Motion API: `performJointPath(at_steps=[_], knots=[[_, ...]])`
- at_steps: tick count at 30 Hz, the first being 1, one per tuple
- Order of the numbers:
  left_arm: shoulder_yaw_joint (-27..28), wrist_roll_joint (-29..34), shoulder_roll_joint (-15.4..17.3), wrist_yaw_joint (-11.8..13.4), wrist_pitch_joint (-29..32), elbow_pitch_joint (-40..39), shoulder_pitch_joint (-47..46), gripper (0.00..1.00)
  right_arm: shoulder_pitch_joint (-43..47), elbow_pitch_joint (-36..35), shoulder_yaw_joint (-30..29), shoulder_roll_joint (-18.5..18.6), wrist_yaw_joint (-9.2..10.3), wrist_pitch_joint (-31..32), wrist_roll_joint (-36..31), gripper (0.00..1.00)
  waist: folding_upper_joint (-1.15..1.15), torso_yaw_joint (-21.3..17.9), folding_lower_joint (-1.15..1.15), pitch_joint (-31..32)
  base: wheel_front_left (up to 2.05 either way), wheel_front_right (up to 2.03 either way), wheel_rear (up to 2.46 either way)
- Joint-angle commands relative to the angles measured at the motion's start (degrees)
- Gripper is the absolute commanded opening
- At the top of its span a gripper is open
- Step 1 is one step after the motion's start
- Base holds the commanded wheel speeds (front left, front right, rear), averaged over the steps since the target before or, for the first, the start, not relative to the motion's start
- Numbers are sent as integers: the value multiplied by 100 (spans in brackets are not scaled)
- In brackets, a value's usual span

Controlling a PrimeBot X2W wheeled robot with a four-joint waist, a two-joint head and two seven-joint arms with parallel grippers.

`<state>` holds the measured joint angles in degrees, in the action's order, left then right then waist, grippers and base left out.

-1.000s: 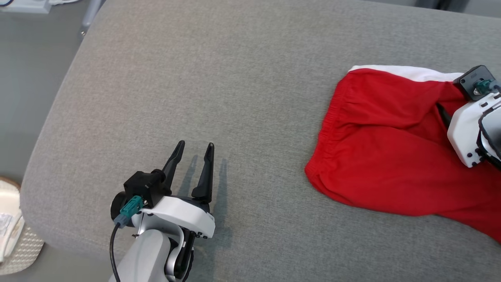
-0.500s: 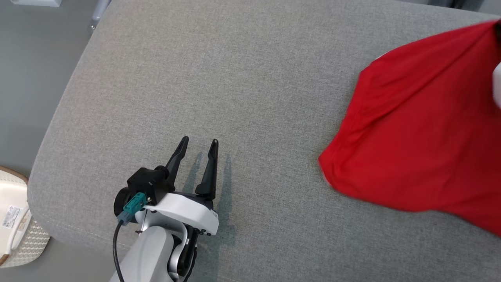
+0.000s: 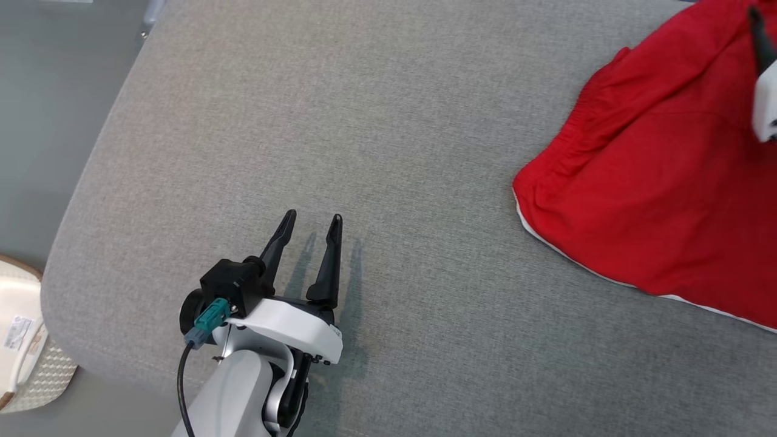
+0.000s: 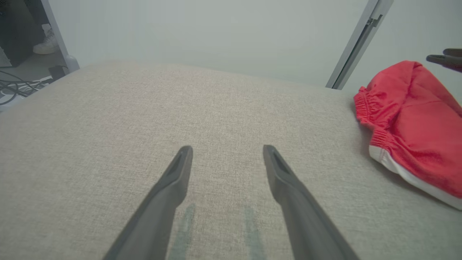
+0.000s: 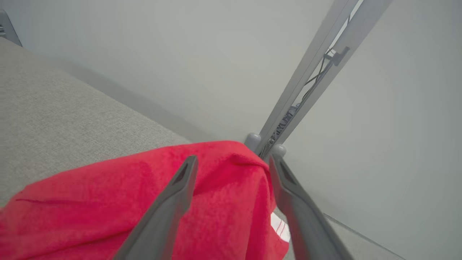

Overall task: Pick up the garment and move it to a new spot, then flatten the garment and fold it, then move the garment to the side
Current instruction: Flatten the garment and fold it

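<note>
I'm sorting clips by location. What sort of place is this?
Probably an indoor test room: a grey fabric-covered pad as work surface, bare metal framing against plain walls, loose cables nearby.

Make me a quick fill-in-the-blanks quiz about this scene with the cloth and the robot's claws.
1. The garment is ___ with a white edge.
2. It lies on a ___ cushion.
3. The left gripper has its jaws ___.
4. The garment lies to that gripper's ___.
Missing words: red; grey; open; right.
</note>
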<state>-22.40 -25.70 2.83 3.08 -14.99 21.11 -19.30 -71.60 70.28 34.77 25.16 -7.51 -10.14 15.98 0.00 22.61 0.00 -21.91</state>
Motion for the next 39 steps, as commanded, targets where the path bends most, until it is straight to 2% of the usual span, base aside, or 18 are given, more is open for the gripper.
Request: performJointPath(at_steps=[1, 5, 10, 15, 19, 20, 24, 32, 36, 39], knots=[[41, -17, 23, -1, -21, -15, -93, 100, 169, 73, 9, -118, 5, -22, -25, 100, 0, -85, 0, 36, 0, 0, 0], [133, 86, 21, -37, -21, 30, -89, 100, 516, 57, 40, -378, 5, -90, 193, 100, 0, -406, 0, 219, 0, 0, 0], [256, 204, 21, -83, -21, 88, -27, 100, 945, -341, -15, -570, 5, -342, 584, 100, 0, -892, 0, 460, 0, 0, 0], [417, 320, 23, -143, -21, 188, -9, 100, 1586, -1090, -143, -713, 5, -475, 1078, 100, 0, -1459, 0, 651, 0, 0, 0], [534, 415, 29, -199, -21, 265, -40, 100, 2240, -1817, -472, -715, 5, -514, 1390, 100, 0, -1898, 0, 732, 0, 0, 0], [534, 415, 29, -199, -21, 265, -40, 100, 2240, -1817, -472, -715, 5, -514, 1390, 100, 0, -1898, 0, 732, 0, 0, 0], [616, 479, 45, -274, -21, 373, -96, 100, 3027, -2550, -1008, -777, 5, -508, 1450, 100, 0, -2294, 0, 759, 0, 0, 0], [713, 445, 100, -446, -20, 778, -249, 100, 4407, -3645, -2062, -1237, 4, -503, 1197, 100, 0, -2934, 0, 739, 0, 0, 0], [762, 435, 180, -400, -18, 1081, -345, 100, 4719, -4014, -2346, -1445, 4, -443, 972, 100, 0, -3196, 0, 732, 0, 0, 0], [815, 411, 215, -277, 43, 1327, -418, 100, 4875, -4261, -2536, -1541, 4, -332, 833, 100, 0, -3317, 0, 716, 0, 0, 0]])
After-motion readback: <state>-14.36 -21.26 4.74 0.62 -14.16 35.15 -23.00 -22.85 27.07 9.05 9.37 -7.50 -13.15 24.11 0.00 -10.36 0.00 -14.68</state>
